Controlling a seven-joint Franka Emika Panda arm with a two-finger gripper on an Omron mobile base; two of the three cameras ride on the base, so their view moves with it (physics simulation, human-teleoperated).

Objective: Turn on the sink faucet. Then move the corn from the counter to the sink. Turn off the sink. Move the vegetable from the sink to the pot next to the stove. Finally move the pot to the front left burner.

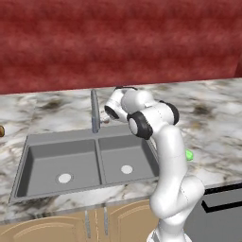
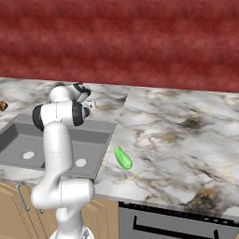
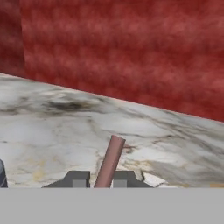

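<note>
Five steps are making up this job, and we are judging ourselves to be on the very first of them. Going left to right in the left base view, we are seeing the sink [image 1: 61, 158] lying dry, with no water showing in either basin, then the sink faucet [image 1: 95, 111] standing behind the divider between the two halves, then our gripper [image 1: 105, 119] reaching in just beside the spout's base. The corn [image 2: 123, 158] is lying on the counter [image 2: 186, 135] to the right of the sink, near the front edge and apart from the basin, so we are counting it as not yet moved. Everything after that, shutting the water off, carrying the vegetable to the pot and shifting the pot onto the front left burner, is waiting too; we are not able to point to pot or burner here. In the hand view, the reddish lever [image 3: 110, 161] is rising from between our two dark fingertips [image 3: 77, 179], and the fingers are standing pressed in as far as its width lets them. We are reading that as a pinch on the lever, though where exactly the pads meet it is falling below the edge of the view.
</note>
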